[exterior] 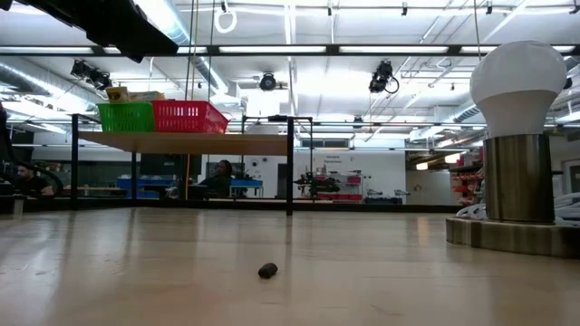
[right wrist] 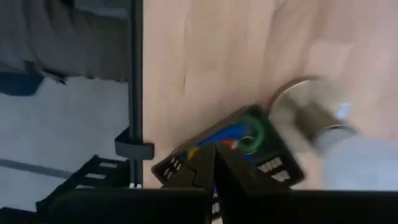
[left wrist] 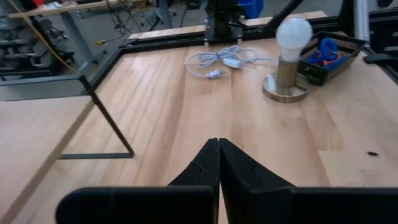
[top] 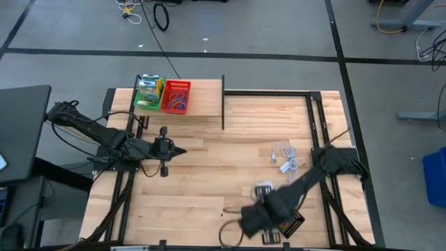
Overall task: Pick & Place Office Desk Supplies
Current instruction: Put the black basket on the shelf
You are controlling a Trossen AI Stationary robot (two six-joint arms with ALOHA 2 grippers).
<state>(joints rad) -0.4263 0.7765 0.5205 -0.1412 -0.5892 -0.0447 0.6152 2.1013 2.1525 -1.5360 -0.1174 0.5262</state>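
Note:
A black mesh basket (right wrist: 273, 165) with blue, green, red and yellow loops (right wrist: 239, 138) stands near the table's near edge, beside a white ball-shaped lamp (top: 265, 188). My right gripper (right wrist: 214, 149) hangs over this basket, fingers shut, tips well above the loops; it also shows in the high view (top: 275, 224). My left gripper (left wrist: 219, 146) is shut and empty above the left middle of the table (top: 178, 150). On a raised shelf at the far left stand a green basket (top: 148, 94) with printed packets and a red basket (top: 175, 96) with loops. My right gripper points down at the black basket with its shut fingertips (right wrist: 205, 163) well above the loops. The picture is blurred and the fingers cover the spot, so I cannot tell whether they hold a loop.
The lamp's white cord (top: 286, 159) lies at the middle right. A small dark bit (exterior: 267, 270) lies on the bare wood near the middle. The shelf's black frame posts (top: 223, 104) stand at the far middle. Open wood lies between the two arms.

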